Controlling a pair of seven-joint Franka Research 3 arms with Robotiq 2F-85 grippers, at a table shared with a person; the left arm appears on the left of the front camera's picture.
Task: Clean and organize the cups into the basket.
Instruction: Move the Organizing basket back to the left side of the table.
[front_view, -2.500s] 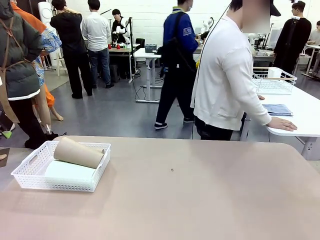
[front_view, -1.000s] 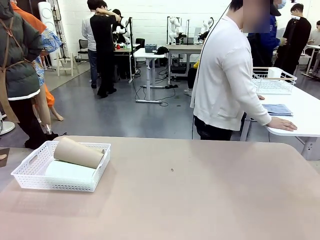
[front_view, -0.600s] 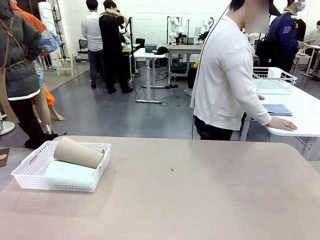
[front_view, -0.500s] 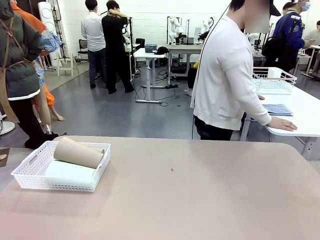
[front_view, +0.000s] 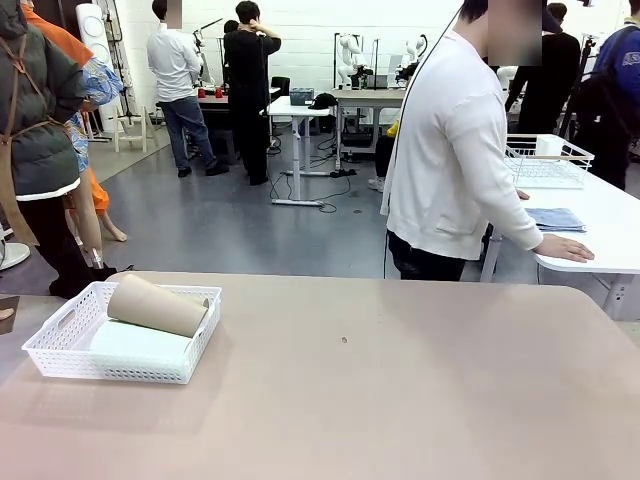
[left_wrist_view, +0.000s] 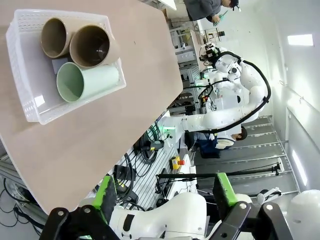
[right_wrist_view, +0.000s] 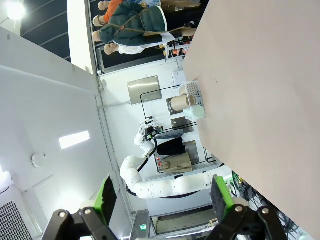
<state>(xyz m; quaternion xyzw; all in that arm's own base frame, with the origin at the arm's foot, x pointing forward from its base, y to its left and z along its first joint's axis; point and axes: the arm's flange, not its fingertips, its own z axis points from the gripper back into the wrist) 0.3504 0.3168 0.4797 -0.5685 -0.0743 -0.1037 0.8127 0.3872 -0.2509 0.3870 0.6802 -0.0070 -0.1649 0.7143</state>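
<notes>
Your left gripper (left_wrist_view: 165, 200) and right gripper (right_wrist_view: 162, 197) both hang spread wide, holding nothing. Farther off, the basket (left_wrist_view: 30, 95) holds all three cups (left_wrist_view: 87, 82) lying on their sides. They look light, stiff and smooth; if you must shift one, pinch it across the rim.

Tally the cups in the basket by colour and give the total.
Tan-brown cups: 2
Mint green cup: 1
Total: 3, all lying on their sides in the white basket.
</notes>
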